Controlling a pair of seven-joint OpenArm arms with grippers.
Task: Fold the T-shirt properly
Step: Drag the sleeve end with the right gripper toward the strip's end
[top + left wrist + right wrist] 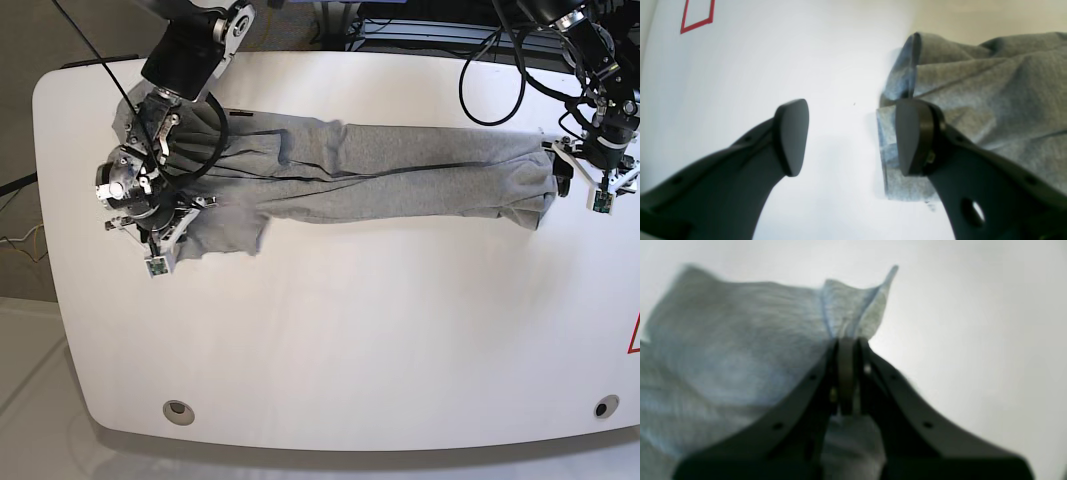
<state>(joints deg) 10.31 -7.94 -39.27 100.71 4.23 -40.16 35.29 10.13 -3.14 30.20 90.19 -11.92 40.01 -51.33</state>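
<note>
As the shirt (380,170) lies stretched in a long band across the upper table (330,340), folding looks only begun | right gripper (846,343) pinches cloth at frame left; left gripper (850,136) spread at the right end, grasping nothing | lettering unseen; right wrist view blurred

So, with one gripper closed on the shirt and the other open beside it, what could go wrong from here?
1. The right gripper pinches only a thin edge of the T-shirt; a pull might slip it free.
2. The left gripper is open, with the hem lying below one finger, not between both. If it closes here, it may catch nothing.
3. The shirt lies bunched lengthwise across the table, so folding now could lock in the creases.
</note>
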